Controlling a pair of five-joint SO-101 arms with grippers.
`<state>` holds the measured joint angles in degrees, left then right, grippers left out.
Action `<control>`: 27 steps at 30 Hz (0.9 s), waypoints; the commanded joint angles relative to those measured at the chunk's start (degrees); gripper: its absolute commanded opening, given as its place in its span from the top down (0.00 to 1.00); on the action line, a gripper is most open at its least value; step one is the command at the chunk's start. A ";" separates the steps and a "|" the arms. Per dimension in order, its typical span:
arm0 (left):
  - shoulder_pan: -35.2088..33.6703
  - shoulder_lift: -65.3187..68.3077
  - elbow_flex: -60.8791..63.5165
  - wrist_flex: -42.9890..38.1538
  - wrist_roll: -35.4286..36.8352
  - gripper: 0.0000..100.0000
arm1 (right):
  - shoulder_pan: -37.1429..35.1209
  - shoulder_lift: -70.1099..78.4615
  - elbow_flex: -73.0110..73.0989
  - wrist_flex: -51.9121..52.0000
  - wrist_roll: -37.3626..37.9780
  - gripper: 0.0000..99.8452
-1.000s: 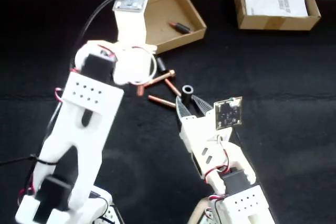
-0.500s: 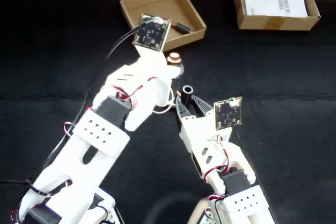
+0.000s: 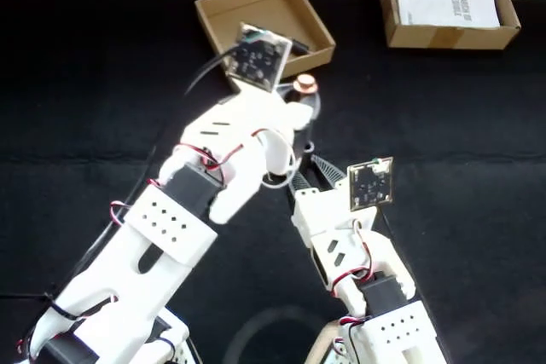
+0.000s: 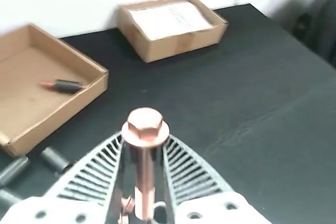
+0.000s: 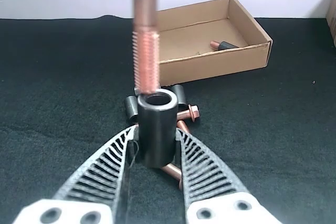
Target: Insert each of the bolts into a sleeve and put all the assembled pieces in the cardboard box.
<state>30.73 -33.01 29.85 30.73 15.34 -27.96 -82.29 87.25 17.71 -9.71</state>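
A copper bolt (image 4: 145, 125) is clamped upright, head up, between the jaws of the left gripper (image 4: 144, 140). The shank is seen running down between the two ribbed fingers (image 4: 100, 169).

A black sleeve (image 5: 156, 129) is gripped upright in the right gripper (image 5: 156, 132), jaws closed on its sides and its open end facing up. The threaded tip of the bolt (image 5: 145, 51) is held right at the sleeve's mouth, touching or just above the rim. Whether it has entered cannot be told.

In the high view the bolt head (image 3: 304, 84) is seen at the end of the left arm, above the middle of the table (image 3: 469, 168). The right gripper (image 3: 310, 170) is placed just beneath it, with the left arm crossed over its tips.

The box (image 3: 217, 14) is set at the far side of the table, near the bolt head. One assembled piece (image 4: 63, 84) is laid inside it, a copper end showing from a black sleeve, also seen from the right wrist (image 5: 223, 45).

Loose sleeves (image 4: 54, 157) are left lying on the table just outside the box wall (image 4: 97, 80). More are seen directly behind the held sleeve (image 5: 129, 109). Loose bolts (image 5: 188, 114) are laid on the cloth beside and under the held sleeve.

A second box (image 3: 444, 36) with a printed sheet (image 3: 448, 2) inside is placed well apart at the far right.
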 commanded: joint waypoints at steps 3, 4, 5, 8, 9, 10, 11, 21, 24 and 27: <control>3.03 -1.89 -2.68 -1.67 -0.35 0.99 | -0.40 -0.48 -0.13 -1.10 -0.26 0.99; 3.38 -1.89 -2.68 -1.67 -0.35 0.99 | -0.31 -0.48 -0.13 -1.10 -0.26 0.99; 3.47 -1.89 -2.59 -1.49 -0.35 0.99 | -0.31 -0.48 -0.13 -1.10 -0.26 0.99; 3.21 -1.89 -2.15 -1.49 -0.35 0.99 | -0.22 -0.48 -0.13 -1.10 -0.26 0.99; 3.03 -1.89 -1.71 -1.58 -0.44 0.99 | -0.13 -0.48 -0.13 -1.10 -0.26 0.99; 3.03 -1.89 -1.19 -1.58 -0.44 0.99 | -0.13 -0.57 -0.13 -1.10 -0.26 0.99; 3.03 -1.89 -0.66 -1.49 -0.44 0.99 | -0.13 -0.57 -0.13 -1.10 -0.26 0.99; 3.03 -2.33 7.16 -1.67 -0.44 0.99 | -0.13 -0.66 -0.13 -1.10 -0.26 0.99; 3.21 -2.33 8.66 -1.41 -0.44 0.99 | -0.13 -0.57 -0.13 -1.10 -0.26 0.99; 3.12 -2.42 9.01 -1.23 -0.44 0.99 | -0.13 -0.57 -0.13 -1.10 -0.26 0.99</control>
<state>33.19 -33.10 39.25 30.29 15.25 -27.96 -82.20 87.25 17.71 -9.71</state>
